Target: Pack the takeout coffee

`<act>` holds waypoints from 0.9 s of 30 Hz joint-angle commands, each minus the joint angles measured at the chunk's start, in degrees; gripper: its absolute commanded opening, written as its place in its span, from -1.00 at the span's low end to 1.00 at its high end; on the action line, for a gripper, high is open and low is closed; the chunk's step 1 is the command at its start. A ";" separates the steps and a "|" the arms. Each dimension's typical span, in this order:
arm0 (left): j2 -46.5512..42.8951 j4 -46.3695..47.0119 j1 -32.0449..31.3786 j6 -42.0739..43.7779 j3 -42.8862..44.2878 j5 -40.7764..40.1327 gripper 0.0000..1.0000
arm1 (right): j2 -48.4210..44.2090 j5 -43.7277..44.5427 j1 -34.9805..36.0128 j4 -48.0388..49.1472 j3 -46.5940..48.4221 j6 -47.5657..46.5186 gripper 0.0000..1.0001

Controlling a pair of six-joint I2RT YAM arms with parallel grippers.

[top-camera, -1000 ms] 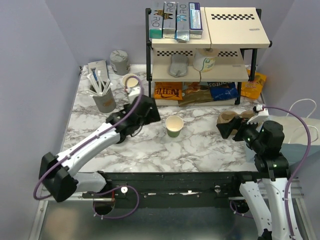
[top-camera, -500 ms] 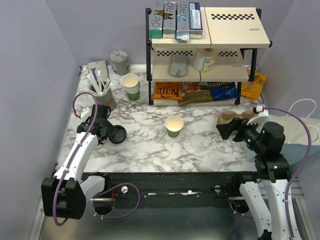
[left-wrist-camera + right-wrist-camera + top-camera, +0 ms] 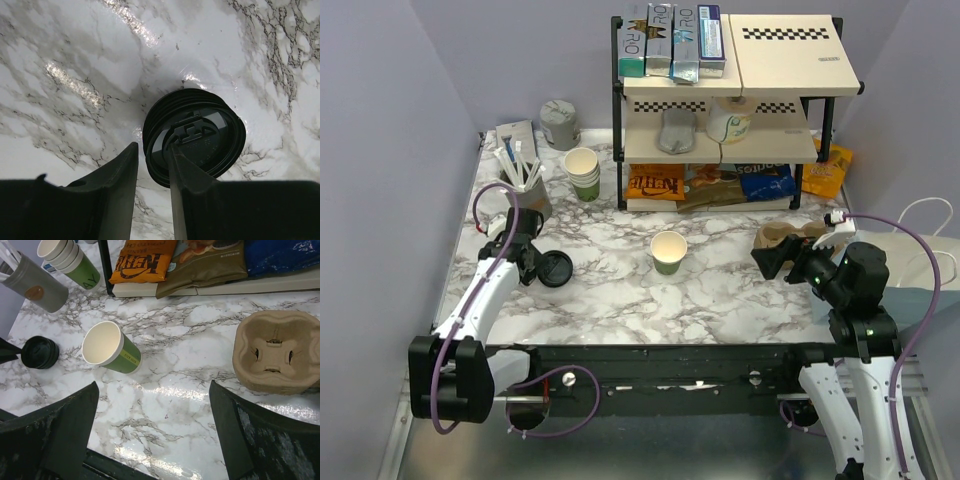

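No lidded takeout coffee is in view. A single lidless green paper cup (image 3: 668, 250) (image 3: 110, 347) stands upright mid-table. Left of it sits a short stack of black lids (image 3: 555, 268) (image 3: 195, 137) (image 3: 40, 352). My left gripper (image 3: 538, 267) (image 3: 150, 147) is down at that stack, its jaws narrowed and straddling the top lid's near rim. One finger is inside the lid, the other just outside, with a sliver of marble showing between it and the rim. My right gripper (image 3: 785, 258) (image 3: 154, 387) hovers wide open and empty, right of the cup.
A brown pulp cup carrier (image 3: 782, 236) (image 3: 277, 352) lies by the right gripper. Stacked lidless cups (image 3: 582, 172) (image 3: 67, 260) and a grey holder of straws (image 3: 525, 195) stand at the back left. A shelf rack (image 3: 730, 110) with snack bags (image 3: 655, 182) fills the back.
My left arm swung from the table's middle out to the left and came down at the black lids, and its jaws have narrowed around the rim. The right arm has not moved.
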 commanded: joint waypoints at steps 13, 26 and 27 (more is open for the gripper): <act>2.42 0.33 0.23 1.08 1.14 0.26 -0.51 | -0.92 1.59 -0.11 -0.23 -0.43 -0.41 1.00; 3.74 0.51 0.14 1.70 1.66 0.52 -0.80 | -1.63 1.77 -0.11 -0.23 -0.51 -0.32 1.00; 3.74 0.42 0.23 1.78 1.66 0.61 -0.87 | -1.63 1.86 -0.02 -0.32 -0.43 -0.32 1.00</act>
